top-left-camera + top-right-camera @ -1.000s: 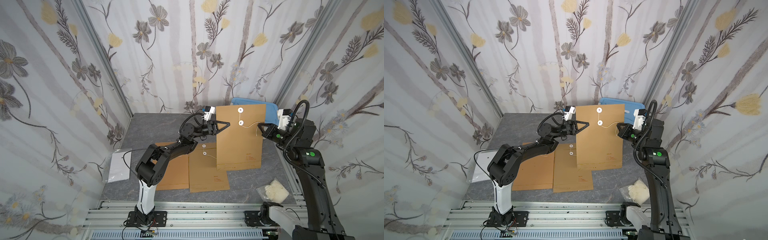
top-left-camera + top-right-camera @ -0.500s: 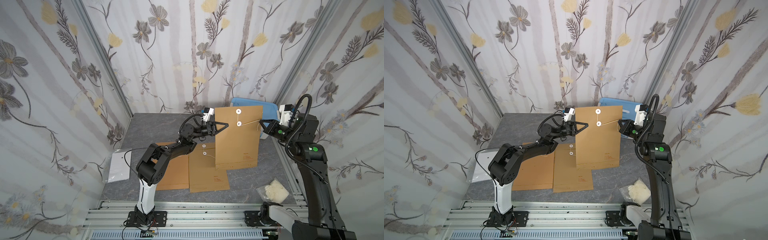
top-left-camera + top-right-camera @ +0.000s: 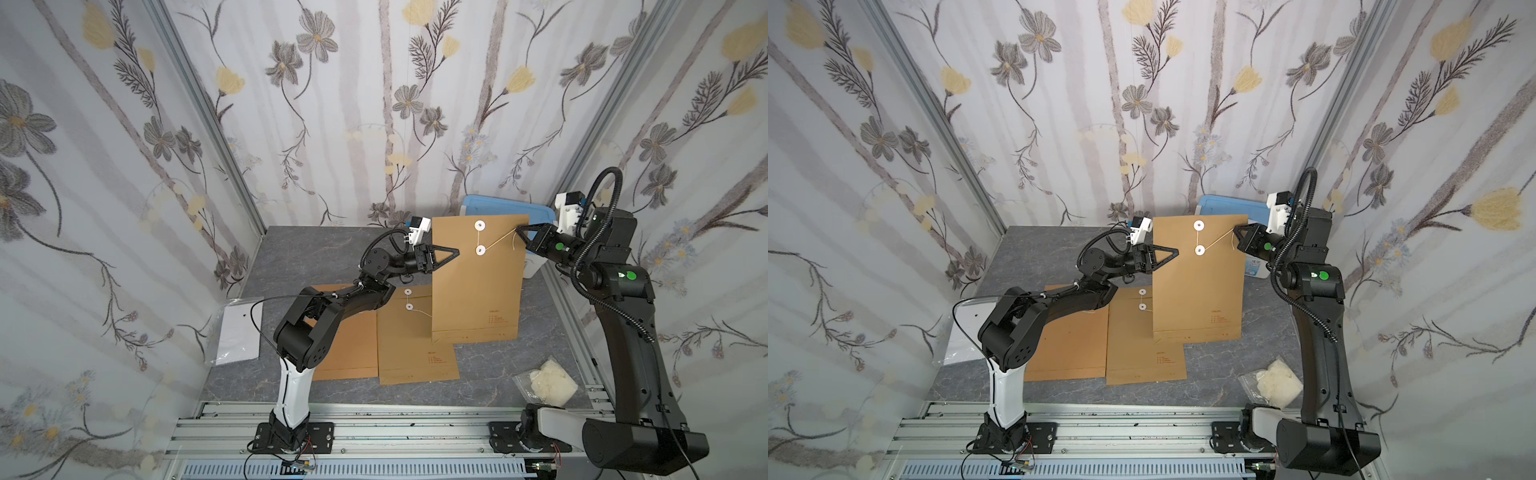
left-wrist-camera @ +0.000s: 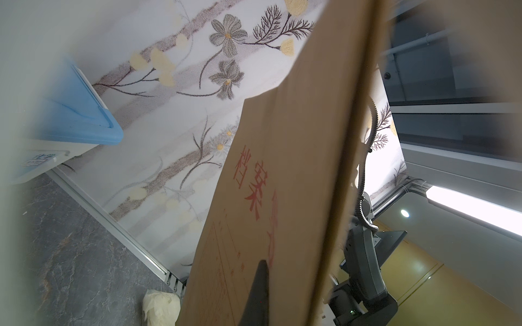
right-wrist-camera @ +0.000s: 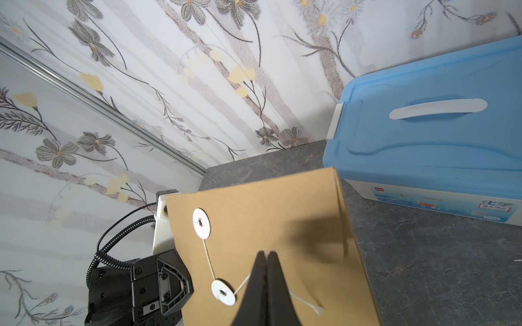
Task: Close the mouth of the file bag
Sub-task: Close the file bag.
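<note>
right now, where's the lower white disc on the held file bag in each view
Top view: lower white disc, upper half of the upright file bag, under the other disc.
Top view: same place on the bag.
Left wrist: not in it; only the bag's printed face.
Right wrist: disc beside the right gripper, which pinches the string.
Shared landmark: blue box lid, in all four.

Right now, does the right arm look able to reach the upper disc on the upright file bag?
Probably yes: the right tool, shut on the string, sits just in front of the file bag, with nothing between it and the upper disc. The left tool pinches the opposite edge, clear of that disc.
</note>
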Controlling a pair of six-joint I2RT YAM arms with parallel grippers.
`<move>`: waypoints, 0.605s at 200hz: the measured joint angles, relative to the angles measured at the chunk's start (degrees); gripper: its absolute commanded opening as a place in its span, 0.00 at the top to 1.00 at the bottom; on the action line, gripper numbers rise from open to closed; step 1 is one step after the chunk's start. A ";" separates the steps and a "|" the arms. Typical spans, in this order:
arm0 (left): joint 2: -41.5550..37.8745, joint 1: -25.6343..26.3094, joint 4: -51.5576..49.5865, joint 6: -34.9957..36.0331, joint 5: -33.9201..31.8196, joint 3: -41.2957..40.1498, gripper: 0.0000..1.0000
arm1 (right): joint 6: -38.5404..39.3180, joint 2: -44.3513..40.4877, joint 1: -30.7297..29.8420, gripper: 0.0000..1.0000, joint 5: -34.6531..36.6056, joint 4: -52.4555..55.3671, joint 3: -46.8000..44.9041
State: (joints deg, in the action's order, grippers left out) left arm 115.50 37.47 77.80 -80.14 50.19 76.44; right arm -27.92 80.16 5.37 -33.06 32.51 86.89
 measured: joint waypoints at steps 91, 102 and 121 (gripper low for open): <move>2.64 1.60 -0.02 -1.11 -0.04 1.95 1.00 | 2.97 8.24 -10.86 1.00 1.07 4.68 10.91; 2.82 1.79 -0.02 -1.11 -0.02 2.05 1.00 | 3.41 9.07 -12.11 1.00 1.81 5.33 11.72; 2.95 1.97 -0.02 -1.14 -0.04 2.34 1.00 | 3.63 10.29 -13.68 1.00 2.43 6.43 12.57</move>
State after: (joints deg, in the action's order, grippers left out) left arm 118.45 39.44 77.78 -81.28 50.15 78.78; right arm -24.29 90.45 -8.32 -30.63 38.94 99.46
